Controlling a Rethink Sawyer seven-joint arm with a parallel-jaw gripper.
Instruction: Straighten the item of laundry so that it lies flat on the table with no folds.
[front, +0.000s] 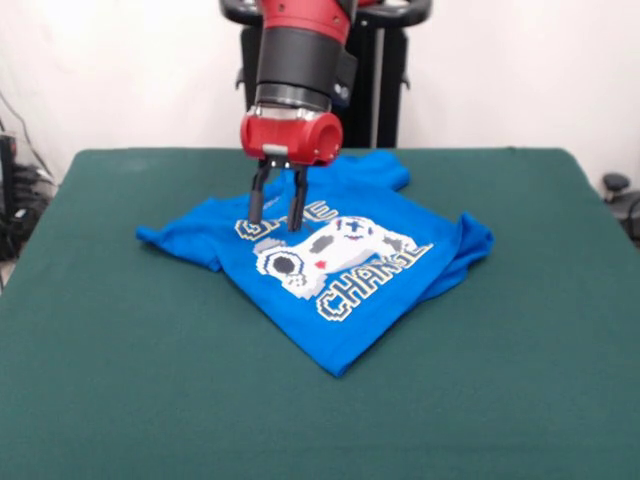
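The bright blue T-shirt (330, 255) lies print side up on the dark green table (120, 380), turned askew, with the controller print and "GAME CHANGER" lettering showing. Its right side is bunched and folded over near the sleeve (470, 245), and the lower edge comes to a point toward the front. My gripper (277, 218) hangs from the red and black arm over the shirt's upper left part. Its two black fingers (257, 200) stand a little apart, open and empty, with tips well above the cloth by the "GAME" lettering.
The robot's black pedestal (385, 70) stands behind the table's far edge. Cables and dark equipment (20, 200) sit past the table's left edge, and a dark object (618, 190) shows past the right edge.
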